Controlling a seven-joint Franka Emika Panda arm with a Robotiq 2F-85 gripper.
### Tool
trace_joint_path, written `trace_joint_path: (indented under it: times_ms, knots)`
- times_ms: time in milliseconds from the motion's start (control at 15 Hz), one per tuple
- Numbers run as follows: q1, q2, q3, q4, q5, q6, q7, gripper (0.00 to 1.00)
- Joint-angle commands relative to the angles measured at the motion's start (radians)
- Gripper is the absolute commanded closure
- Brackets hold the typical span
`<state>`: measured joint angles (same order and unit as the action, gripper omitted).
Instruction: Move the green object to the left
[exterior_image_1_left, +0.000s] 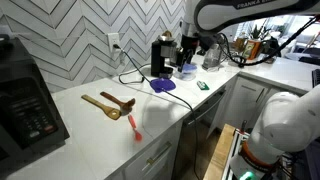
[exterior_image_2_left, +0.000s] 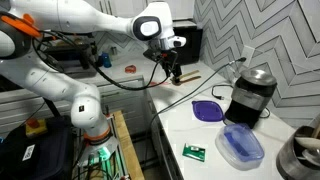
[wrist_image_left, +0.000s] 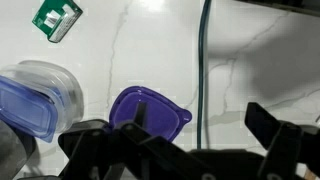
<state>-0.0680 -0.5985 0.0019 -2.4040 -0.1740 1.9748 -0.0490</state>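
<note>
The green object (wrist_image_left: 57, 17) is a small flat bright-green item on the white counter, at the top left of the wrist view. It also shows in both exterior views (exterior_image_1_left: 202, 85) (exterior_image_2_left: 193, 152), near the counter's front edge. My gripper (wrist_image_left: 180, 135) is open and empty, hanging well above the counter (exterior_image_1_left: 187, 58) (exterior_image_2_left: 172, 72). It is roughly over the purple disc (wrist_image_left: 148, 107) and apart from the green object.
A blue bowl (wrist_image_left: 35, 95) (exterior_image_2_left: 240, 147) lies near the green object. The purple disc (exterior_image_1_left: 162, 85) (exterior_image_2_left: 208, 110) lies by a black appliance (exterior_image_2_left: 250, 92) with a dark cable (wrist_image_left: 203, 60). Wooden utensils (exterior_image_1_left: 108, 104) and a small orange item (exterior_image_1_left: 133, 125) lie farther along the counter.
</note>
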Motion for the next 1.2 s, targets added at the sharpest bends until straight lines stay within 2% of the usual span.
trace_joint_path:
  times_ms: [0, 200, 333, 467, 667, 1133]
  knots:
    - [0.011, 0.001, -0.008, 0.002, -0.005, -0.003, 0.005, 0.00]
    - [0.011, 0.001, -0.008, 0.002, -0.005, -0.003, 0.005, 0.00]
    - [-0.056, 0.061, 0.012, -0.009, -0.085, -0.017, 0.102, 0.00]
    - [-0.095, 0.092, 0.006, -0.059, -0.162, 0.031, 0.168, 0.00]
    - [-0.152, 0.156, 0.007, -0.100, -0.272, 0.032, 0.291, 0.00]
    - [-0.214, 0.295, -0.007, -0.127, -0.451, -0.023, 0.646, 0.00]
